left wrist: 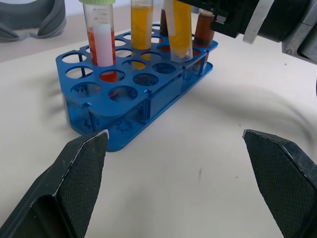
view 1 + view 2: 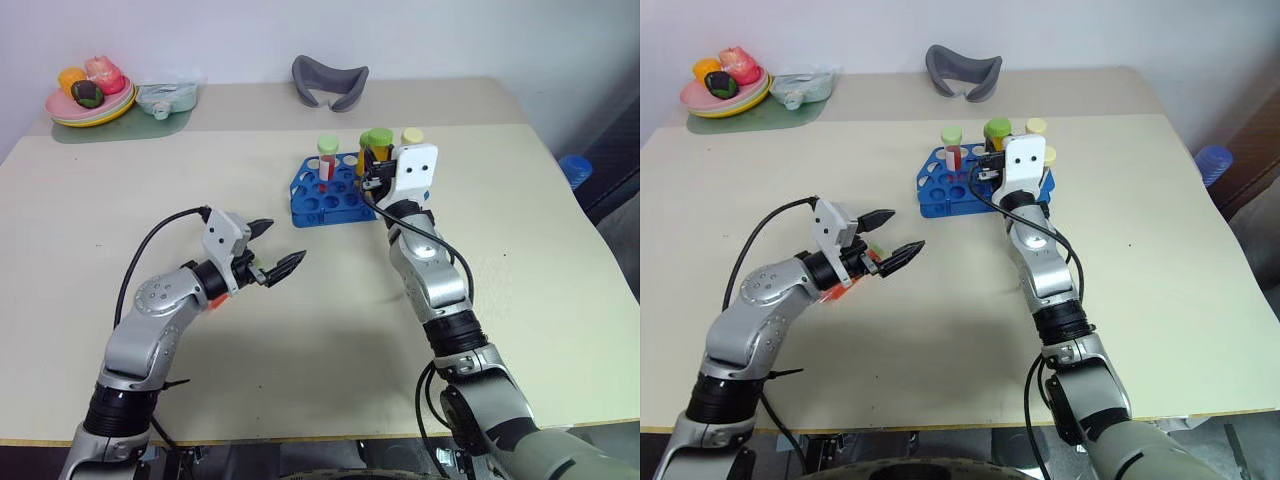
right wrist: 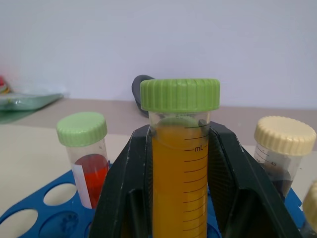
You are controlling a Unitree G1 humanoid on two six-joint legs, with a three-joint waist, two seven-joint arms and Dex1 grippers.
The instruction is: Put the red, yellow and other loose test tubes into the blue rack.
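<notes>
Now your right gripper (image 3: 181, 163) pinches the yellow-orange tube (image 3: 179, 163) above the blue rack (image 2: 325, 195). The red tube (image 3: 86, 158) stands beside it. Your left gripper (image 2: 272, 250) gapes wide, holding nothing.

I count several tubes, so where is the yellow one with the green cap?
The yellow tube is clamped in the right end effector above the blue rack, between the red tube and the brown tube.

The rack (image 2: 328, 192) stood on the table (image 2: 520, 240) just above the centre of the left eye view. Upright tubes stood in its holes: one (image 2: 327, 165) toward its left, others clustered at its right end. The right gripper (image 3: 178, 163) sat at that right end, clamped around one tube (image 3: 181, 173). The left gripper (image 2: 272, 250) hung below and left of the rack, well apart from it. A stack of plates (image 2: 88, 108) lay in the upper left corner, a curved object (image 2: 329, 82) at top centre.
</notes>
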